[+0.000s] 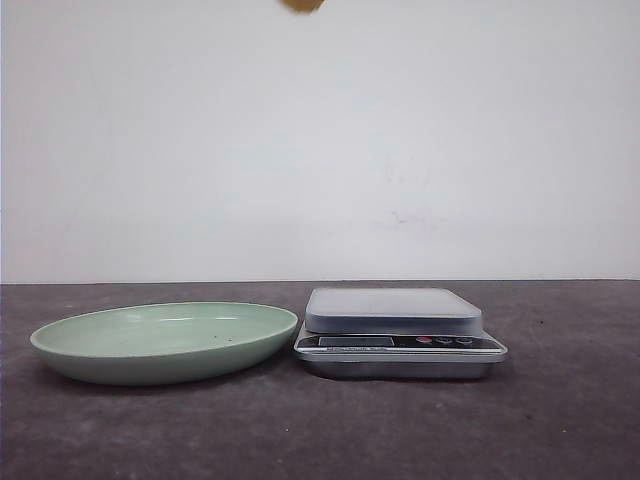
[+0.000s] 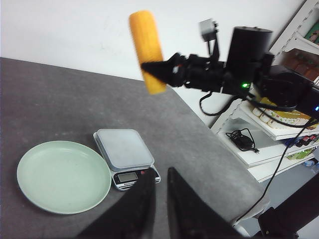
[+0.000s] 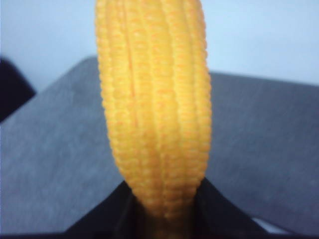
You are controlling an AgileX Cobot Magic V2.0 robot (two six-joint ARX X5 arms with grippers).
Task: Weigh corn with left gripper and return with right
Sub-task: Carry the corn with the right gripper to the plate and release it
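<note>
The corn is a yellow-orange cob held upright in the air, high above the table. My right gripper is shut on its lower part. In the right wrist view the corn fills the middle, with the right gripper clamped on its base. In the front view only the corn's end shows at the top edge. The silver scale is bare; it also shows in the left wrist view. My left gripper is empty, high over the table's near side, its fingers close together.
A pale green plate stands empty just left of the scale; it shows in the left wrist view too. White shelves with boxes and a cable stand beyond the table's right edge. A white wall is behind the table.
</note>
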